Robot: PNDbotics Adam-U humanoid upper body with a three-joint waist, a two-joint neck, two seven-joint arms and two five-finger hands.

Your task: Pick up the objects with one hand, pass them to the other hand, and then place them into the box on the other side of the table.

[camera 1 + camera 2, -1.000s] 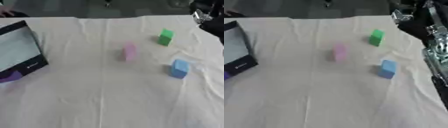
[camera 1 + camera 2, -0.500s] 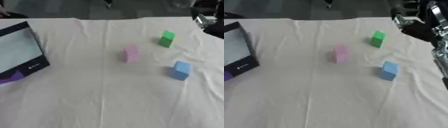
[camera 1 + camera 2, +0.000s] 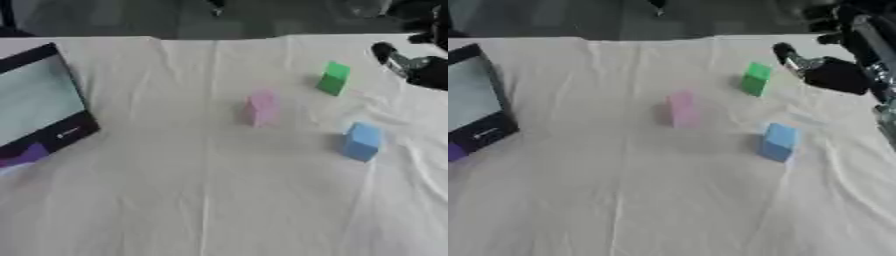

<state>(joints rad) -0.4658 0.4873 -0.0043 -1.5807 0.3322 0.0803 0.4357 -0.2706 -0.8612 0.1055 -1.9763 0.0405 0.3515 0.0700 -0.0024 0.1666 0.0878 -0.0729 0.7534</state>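
Three blocks stand apart on the white cloth: a pink block (image 3: 261,108) in the middle, a green block (image 3: 755,78) farther back and right, and a blue block (image 3: 778,142) nearer on the right. My right hand (image 3: 826,73) comes in from the upper right, black with silver joints, open, and holds nothing. It hovers just right of the green block without touching it, one finger (image 3: 785,52) pointing left. The box (image 3: 51,135) stands at the left edge, black-rimmed with a pale inside. My left hand does not show.
A small purple patch shows on the box's near side. The cloth (image 3: 210,200) is creased around the blue block. The table's far edge runs along the top, with dark floor behind it.
My right hand has come further into view from the right edge, moving left toward the green block. The blocks and the box have stayed put.
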